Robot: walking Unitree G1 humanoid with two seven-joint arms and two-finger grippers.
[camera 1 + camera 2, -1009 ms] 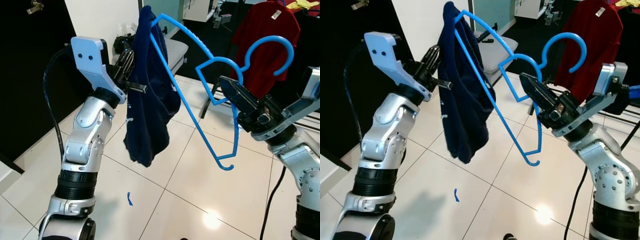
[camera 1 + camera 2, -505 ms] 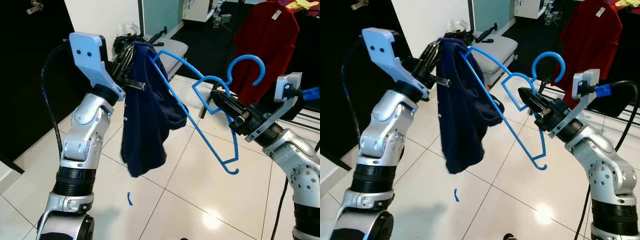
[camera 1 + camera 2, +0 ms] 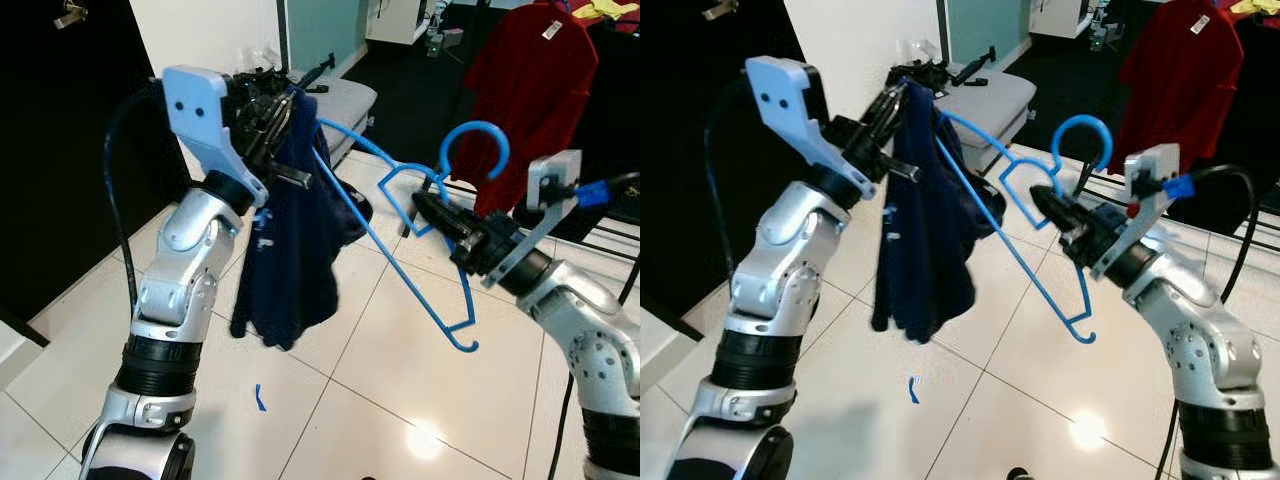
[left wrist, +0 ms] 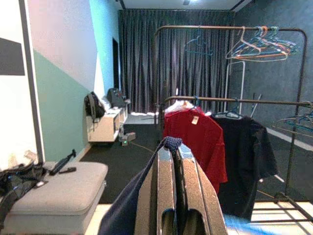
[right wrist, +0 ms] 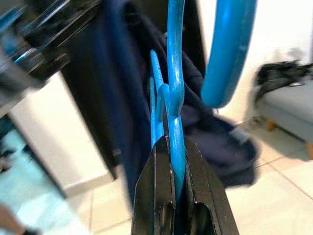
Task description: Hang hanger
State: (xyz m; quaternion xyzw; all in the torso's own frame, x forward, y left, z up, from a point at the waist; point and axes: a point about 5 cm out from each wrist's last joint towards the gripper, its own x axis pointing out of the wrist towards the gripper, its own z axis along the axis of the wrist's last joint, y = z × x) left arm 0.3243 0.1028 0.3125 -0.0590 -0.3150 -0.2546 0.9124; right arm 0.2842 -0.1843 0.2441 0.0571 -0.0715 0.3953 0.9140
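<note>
1. The step in hand looks like getting the garment seated on the hanger before anything is hung. The blue hanger (image 3: pixel 400 235) is being held up in mid-air between the two arms, over the tiled floor (image 3: pixel 330 400), with one shoulder end poked into the dark navy garment (image 3: pixel 290 250) and the other end bare.

2. To do it well, the hanger probably needs to be kept level while the cloth is being pulled further along the arm, otherwise the whole thing is likely to slide off the tip. Pretty sloppy drape right now: most of the fabric is hanging bunched on one side.

3. The right pincer (image 3: pixel 1045 208) is being kept clamped on the hanger's neck, just below the hook; in the right wrist view the blue bar (image 5: pixel 175 122) is being squeezed between the two black fingers (image 5: pixel 154 196).

4. The left pincer (image 3: pixel 268 118) is being held high, pressed together on the top edge of the garment; in the left wrist view a fold of navy cloth is being pinched at the fingertips (image 4: pixel 171 147).

5. The clothes rail (image 4: pixel 230 28) with the red shirt (image 4: pixel 195 142) is standing well apart, across the room, so a walk is probably being called for after the draping.
</note>
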